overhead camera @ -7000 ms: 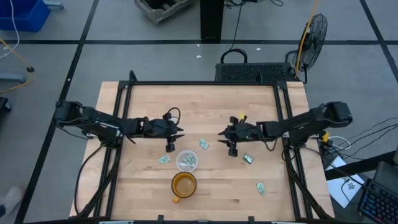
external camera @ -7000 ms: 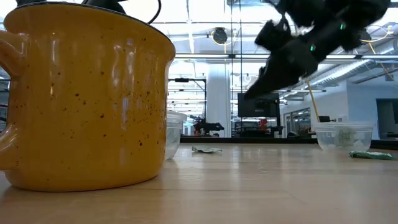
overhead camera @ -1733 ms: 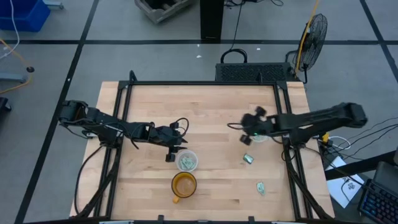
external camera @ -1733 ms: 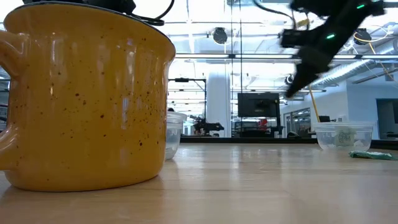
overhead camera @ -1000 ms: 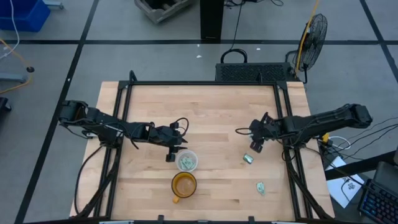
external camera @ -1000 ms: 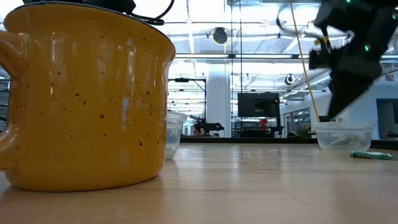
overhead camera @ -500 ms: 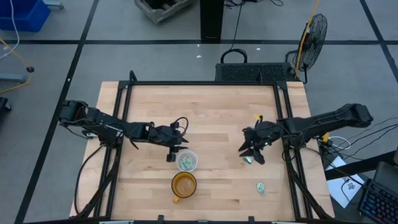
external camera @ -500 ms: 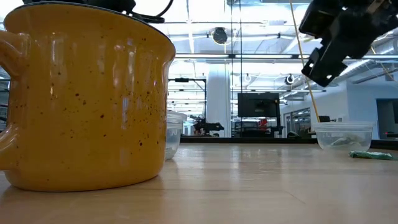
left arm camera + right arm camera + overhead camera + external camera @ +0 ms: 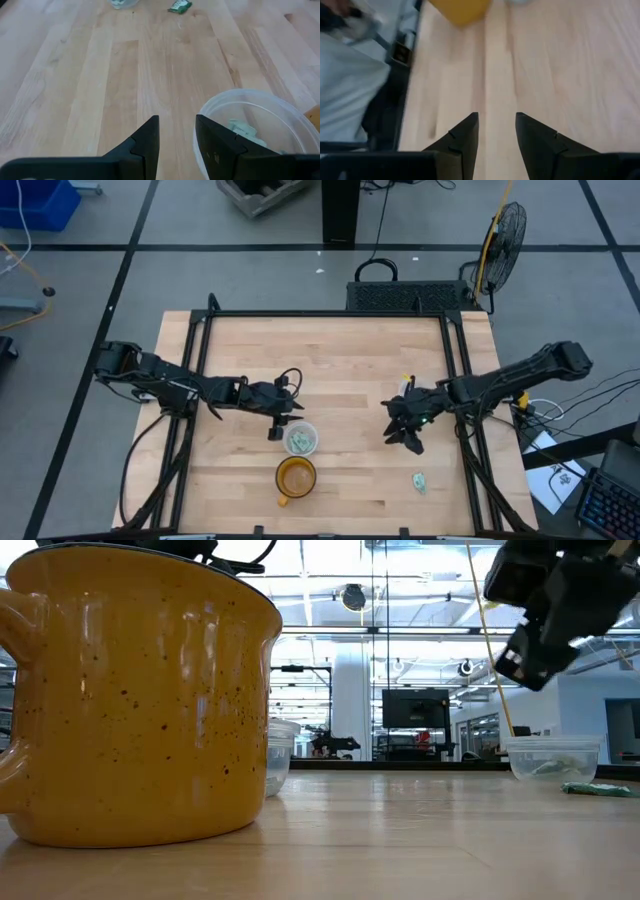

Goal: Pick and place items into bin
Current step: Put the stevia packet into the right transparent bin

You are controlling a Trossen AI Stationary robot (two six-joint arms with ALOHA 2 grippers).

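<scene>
high view: the wooden desk (image 9: 330,350) has wide bare room across its far half, framed by black rails. the left tool (image 9: 278,420) sits just beside a clear bin (image 9: 301,438) holding pale green packets, and a yellow mug (image 9: 295,477) stands just nearer than the bin. the right tool (image 9: 405,430) hovers right of centre. one packet (image 9: 419,480) lies alone near the front right edge, its long axis running roughly front to back.

low view: the mug (image 9: 140,690) fills the left, and a second clear bin (image 9: 553,757) sits far right with a green packet (image 9: 598,789) lying flat beside it.

left wrist view: the left tool (image 9: 176,142) is narrowly parted and empty, beside the bin (image 9: 250,120) with packets inside.

right wrist view: the right tool (image 9: 496,142) is narrowly parted, holding nothing, over bare wood.
</scene>
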